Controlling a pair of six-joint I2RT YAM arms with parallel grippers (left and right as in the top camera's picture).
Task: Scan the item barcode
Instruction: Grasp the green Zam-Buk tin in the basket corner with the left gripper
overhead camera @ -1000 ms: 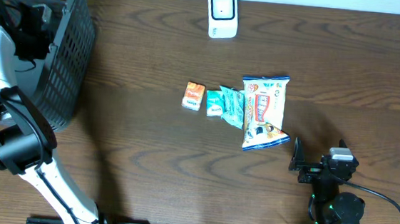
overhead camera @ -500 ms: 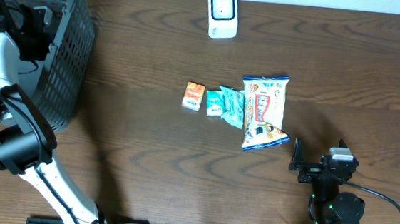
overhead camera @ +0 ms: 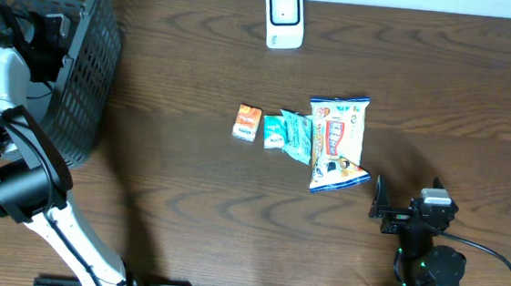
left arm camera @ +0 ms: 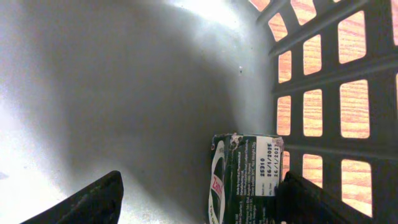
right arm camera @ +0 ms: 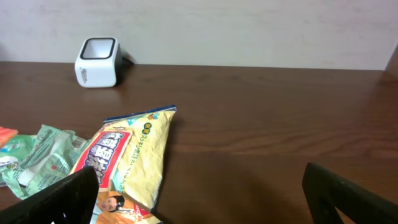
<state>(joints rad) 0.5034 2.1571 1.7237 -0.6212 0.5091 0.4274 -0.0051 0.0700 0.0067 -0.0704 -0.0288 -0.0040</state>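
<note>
Left hand (left arm camera: 200, 204) near date-stamped packet (left arm camera: 245, 180)

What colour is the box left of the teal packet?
The box is orange; best seen overhead.

Dark green packet (left arm camera: 245, 180) in basket (left arm camera: 155, 93)

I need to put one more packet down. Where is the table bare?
The table is bare between the basket and the orange packet, between the scanner and the packets, and right of the yellow bag. The middle is crowded: the orange packet, green packet and yellow bag lie close together.
</note>
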